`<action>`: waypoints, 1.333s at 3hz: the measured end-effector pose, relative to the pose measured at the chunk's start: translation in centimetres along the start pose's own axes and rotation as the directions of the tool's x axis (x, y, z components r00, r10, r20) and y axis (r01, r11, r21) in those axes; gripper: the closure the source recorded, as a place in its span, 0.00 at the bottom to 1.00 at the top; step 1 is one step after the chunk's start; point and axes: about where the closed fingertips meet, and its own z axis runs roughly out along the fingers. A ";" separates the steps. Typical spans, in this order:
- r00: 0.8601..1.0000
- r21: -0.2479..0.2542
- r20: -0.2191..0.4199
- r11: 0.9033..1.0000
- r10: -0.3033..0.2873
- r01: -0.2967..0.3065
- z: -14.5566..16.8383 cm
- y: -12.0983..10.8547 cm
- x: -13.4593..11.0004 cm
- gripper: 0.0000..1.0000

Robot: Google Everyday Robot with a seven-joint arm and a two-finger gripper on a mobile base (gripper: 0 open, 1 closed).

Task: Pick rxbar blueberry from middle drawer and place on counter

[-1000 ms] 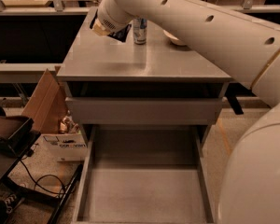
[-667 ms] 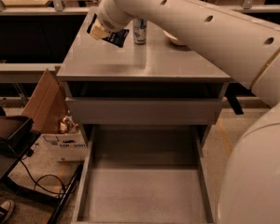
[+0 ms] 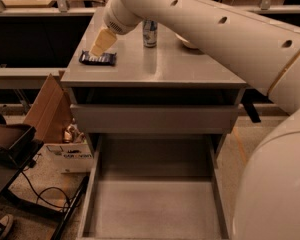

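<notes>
Gripper (image 3: 96, 52) over rxbar blueberry (image 3: 106, 60) on counter (image 3: 160, 66)

The light is warm and dim. My gripper (image 3: 100, 47) sits low over the left side of the counter (image 3: 182, 69). The counter shines softly to its right. Under the counter's edge lies dark shadow.

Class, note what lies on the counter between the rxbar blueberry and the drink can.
Nothing: in the camera view that stretch of counter is bare. The tool is at the rxbar blueberry, left of the drink can.
</notes>
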 end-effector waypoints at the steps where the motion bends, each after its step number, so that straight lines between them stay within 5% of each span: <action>1: 1.000 0.004 0.005 1.000 0.002 -0.002 -0.3 -0.2 -0.1 0.00; 2: 0.999 0.036 0.045 0.999 0.014 -0.016 -2.9 -2.1 -1.3 0.00; 3: 0.985 0.100 0.129 0.986 0.117 -0.131 -8.4 -4.3 -0.9 0.00; 4: 0.931 0.290 0.205 0.890 0.302 -0.353 -17.7 -8.3 7.3 0.00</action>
